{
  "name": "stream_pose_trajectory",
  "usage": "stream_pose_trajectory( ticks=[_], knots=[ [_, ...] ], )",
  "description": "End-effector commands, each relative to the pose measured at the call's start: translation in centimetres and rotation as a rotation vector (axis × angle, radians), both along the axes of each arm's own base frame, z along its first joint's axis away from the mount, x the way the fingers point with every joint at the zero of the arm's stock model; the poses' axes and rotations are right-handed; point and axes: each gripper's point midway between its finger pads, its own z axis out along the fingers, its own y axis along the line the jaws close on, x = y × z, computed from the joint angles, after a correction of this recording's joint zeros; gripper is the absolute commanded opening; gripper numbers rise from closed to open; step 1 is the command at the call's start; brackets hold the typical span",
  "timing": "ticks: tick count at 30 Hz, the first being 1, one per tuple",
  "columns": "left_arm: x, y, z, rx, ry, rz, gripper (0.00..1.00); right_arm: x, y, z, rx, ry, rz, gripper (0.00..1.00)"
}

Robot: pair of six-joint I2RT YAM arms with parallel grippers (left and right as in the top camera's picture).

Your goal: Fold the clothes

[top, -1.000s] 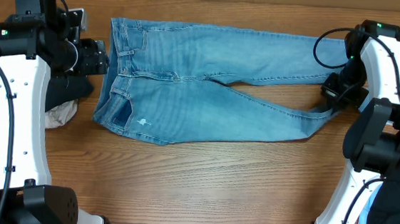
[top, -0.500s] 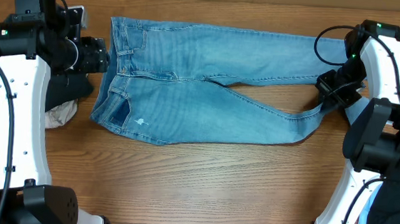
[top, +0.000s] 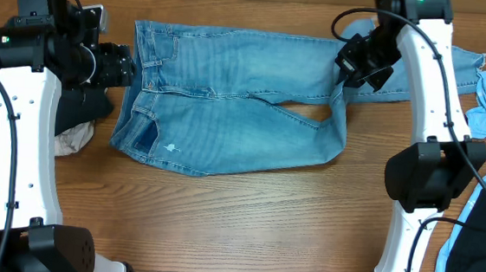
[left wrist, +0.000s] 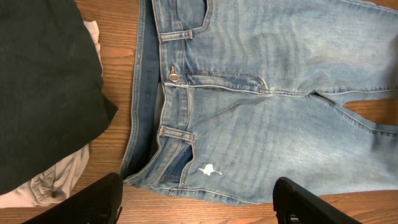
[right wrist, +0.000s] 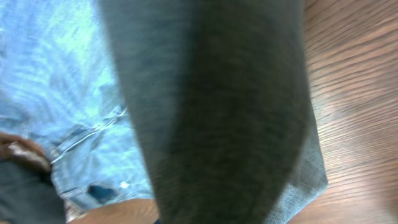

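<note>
Your overhead view is bright and even, lit softly from above, sharp across the desk (top: 235,235), with only thin, soft shadows along the near edge of the jeans (top: 228,100). Your left wrist view is crisp as well; you can read the stitching. Your right wrist view is poor: denim hanging close to the lens fills it, dark, shaded and blurred, the wood at right smeared
</note>
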Motion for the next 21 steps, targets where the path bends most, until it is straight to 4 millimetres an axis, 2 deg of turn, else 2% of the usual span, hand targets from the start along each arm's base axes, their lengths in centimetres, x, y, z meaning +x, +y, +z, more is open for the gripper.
stream_pose_trajectory(
  ticks=[1, 5, 7, 8, 10, 12, 15, 18, 21],
  knots=[
    [-0.4, -0.3, 0.3, -0.003, -0.008, -0.019, 0.8, 0.2, -2.6, 1.1, -0.135, -0.052, -0.032, 0.04],
    [-0.2, -0.3, 0.3, -0.002, -0.015, -0.02, 0.8, 0.4, -5.5, 0.7, -0.24, -0.043, -0.103, 0.04],
    [-0.1, -0.2, 0.4, -0.001, -0.02, -0.019, 0.8, 1.0, -8.2, 0.7, -0.319, -0.065, -0.146, 0.04],
    [-0.2, -0.2, 0.4, -0.001, -0.019, -0.019, 0.8, 1.0, -10.3, 0.8, -0.402, -0.07, -0.156, 0.04],
    [-0.2, -0.2, 0.4, -0.001, -0.019, -0.019, 0.8, 0.5, -13.3, 1.1, -0.549, -0.061, -0.112, 0.04],
    [-0.1, -0.2, 0.4, -0.001, -0.02, -0.019, 0.81, 0.4, -14.5, 1.5, -0.622, -0.063, -0.029, 0.04],
    [-0.1, -0.2, 0.4, -0.001, -0.021, -0.019, 0.81, 0.4, -17.5, 2.8, -0.812, -0.06, -0.015, 0.04],
    [-0.1, -0.2, 0.4, -0.001, -0.02, -0.019, 0.81, 0.9, -18.1, 3.1, -0.852, -0.071, 0.05, 0.04],
    [-0.2, -0.2, 0.4, -0.001, -0.019, -0.019, 0.81, 0.3, -18.1, 3.1, -0.85, -0.049, 0.051, 0.04]
  ],
)
